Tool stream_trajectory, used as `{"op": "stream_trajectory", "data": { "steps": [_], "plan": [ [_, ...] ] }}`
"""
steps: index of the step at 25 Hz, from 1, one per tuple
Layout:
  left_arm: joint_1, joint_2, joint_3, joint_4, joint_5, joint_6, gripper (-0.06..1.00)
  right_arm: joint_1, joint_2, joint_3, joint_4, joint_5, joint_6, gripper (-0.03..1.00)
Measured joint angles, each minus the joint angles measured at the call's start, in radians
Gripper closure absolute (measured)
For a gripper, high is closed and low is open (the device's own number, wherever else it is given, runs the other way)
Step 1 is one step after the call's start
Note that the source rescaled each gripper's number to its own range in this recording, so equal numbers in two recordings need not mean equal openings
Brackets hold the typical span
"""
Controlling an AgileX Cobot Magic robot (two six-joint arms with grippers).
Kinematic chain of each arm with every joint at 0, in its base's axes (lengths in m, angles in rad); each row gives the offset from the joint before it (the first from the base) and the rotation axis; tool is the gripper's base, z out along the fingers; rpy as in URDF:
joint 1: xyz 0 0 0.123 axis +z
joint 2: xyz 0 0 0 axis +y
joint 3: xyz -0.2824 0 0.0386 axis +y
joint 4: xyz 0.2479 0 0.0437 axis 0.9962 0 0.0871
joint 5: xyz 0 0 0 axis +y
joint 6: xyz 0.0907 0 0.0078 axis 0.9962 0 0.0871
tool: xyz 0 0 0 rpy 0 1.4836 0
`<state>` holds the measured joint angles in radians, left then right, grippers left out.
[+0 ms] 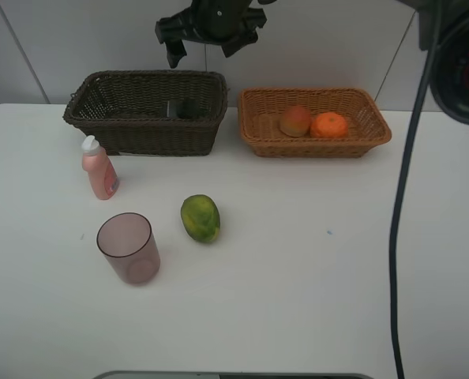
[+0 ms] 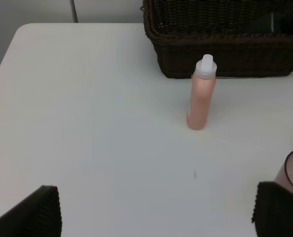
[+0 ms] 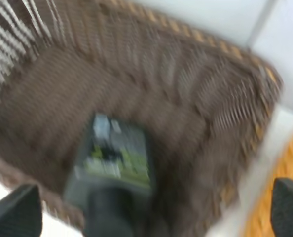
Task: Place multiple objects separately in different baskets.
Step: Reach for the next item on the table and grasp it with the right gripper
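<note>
Meeting pale panelled wall (image 1: 76, 39), plain white table (image 1: 298, 276).

The bench (image 1: 313, 300) is smooth, matt white. The dark brown basket (image 1: 140, 130) and the tan basket (image 1: 258, 136) are both rough woven wicker. Ahead of the ribbed black left fingers (image 2: 33, 212), the pink bottle (image 1: 100, 175) looks like smooth plastic. The cup (image 1: 129, 251) is opaque, slightly glossy plastic. The green fruit (image 1: 200, 218) has smooth, faintly shiny skin.
</note>
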<state>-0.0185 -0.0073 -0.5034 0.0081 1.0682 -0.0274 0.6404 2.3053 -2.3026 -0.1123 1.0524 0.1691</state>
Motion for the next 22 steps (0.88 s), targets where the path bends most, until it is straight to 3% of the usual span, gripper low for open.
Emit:
{"op": "stream_trajectory", "data": {
  "steps": [3,5,13,22],
  "plan": [
    [0.000,0.000,0.000,0.000,0.000,0.000,-0.05,0.029,-0.024,0.000,-0.022,0.139,0.000,0.02],
    [0.000,0.000,0.000,0.000,0.000,0.000,-0.05,0.056,-0.041,0.001,-0.043,0.161,0.000,0.02],
    [0.000,0.000,0.000,0.000,0.000,0.000,-0.05,0.146,-0.140,0.136,-0.070,0.166,0.000,0.02],
    [0.000,0.000,0.000,0.000,0.000,0.000,-0.05,0.165,-0.234,0.432,-0.071,0.165,0.033,0.02]
  ]
}}
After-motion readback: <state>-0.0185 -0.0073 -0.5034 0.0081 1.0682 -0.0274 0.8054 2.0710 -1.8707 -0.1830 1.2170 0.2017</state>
